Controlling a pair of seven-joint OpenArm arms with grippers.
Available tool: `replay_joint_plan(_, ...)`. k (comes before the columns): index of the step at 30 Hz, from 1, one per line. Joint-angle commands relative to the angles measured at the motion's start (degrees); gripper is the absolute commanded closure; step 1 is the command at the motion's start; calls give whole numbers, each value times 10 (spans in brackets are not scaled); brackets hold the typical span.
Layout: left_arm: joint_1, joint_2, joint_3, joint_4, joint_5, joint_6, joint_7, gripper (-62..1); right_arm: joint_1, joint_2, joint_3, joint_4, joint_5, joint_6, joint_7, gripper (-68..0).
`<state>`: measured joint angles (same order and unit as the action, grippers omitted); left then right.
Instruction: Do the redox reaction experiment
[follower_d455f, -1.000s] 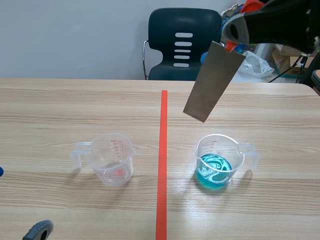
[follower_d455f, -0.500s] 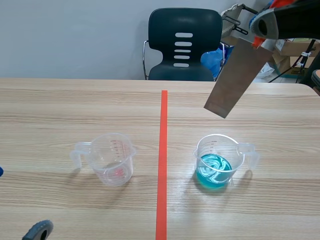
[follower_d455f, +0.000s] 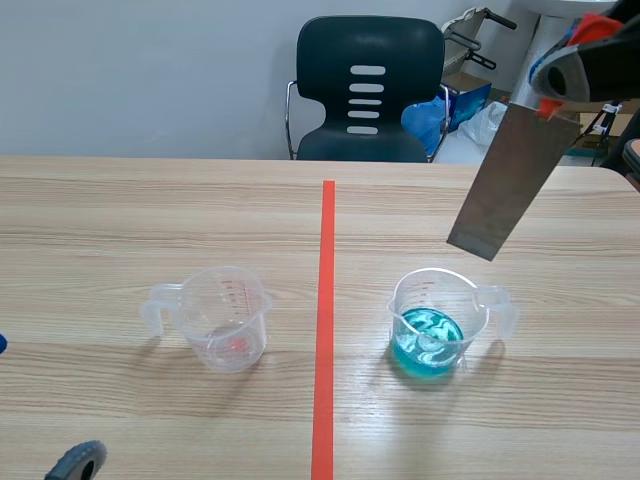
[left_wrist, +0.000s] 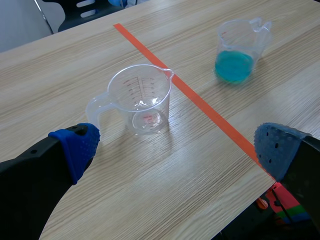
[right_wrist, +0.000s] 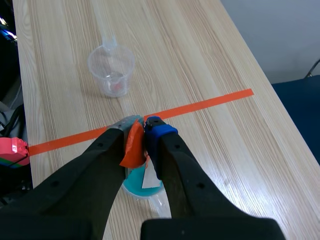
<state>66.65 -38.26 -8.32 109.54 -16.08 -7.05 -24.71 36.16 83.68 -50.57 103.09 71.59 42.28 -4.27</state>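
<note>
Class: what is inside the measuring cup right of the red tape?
That measuring cup holds swirled blue liquid, partly filling it; anything under the liquid's surface is hidden.

Down the middle of the table (follower_d455f: 120, 210), a tape line (follower_d455f: 326, 300) running front to back. Left of it, an empty cup (follower_d455f: 228, 318), upright, handle turned away from the line. Right of it, about level and well apart, a cup with liquid (follower_d455f: 437, 320), handle likewise outward. Above the table, behind and right of the cup with liquid, a metal sheet (follower_d455f: 505, 185) hanging tilted, upper end pinched in the right gripper (right_wrist: 144, 132). Behind the table, a chair (follower_d455f: 368, 88). Near the front edge, the left gripper (left_wrist: 180, 146), fingers spread, empty cup just ahead.
</note>
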Motion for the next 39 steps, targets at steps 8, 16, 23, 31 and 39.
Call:
replay_joint_plan(8,-2,2,-1,8,-4,0,-8,-623,6,6,11,4,11,4,-10,-9)
replay_joint_plan(16,-2,2,-1,8,-4,0,-8,-623,-21,4,10,7,13,4,10,-9)
replay_joint_plan(23,-2,2,-1,8,-4,1,-8,-623,-31,-2,11,9,43,4,10,-9)
replay_joint_plan(31,-2,2,-1,8,-4,0,-8,-623,-31,3,11,21,44,4,4,-9)
replay_joint_plan(39,-2,2,-1,8,-4,0,-8,-623,-31,3,11,21,44,4,3,-9)
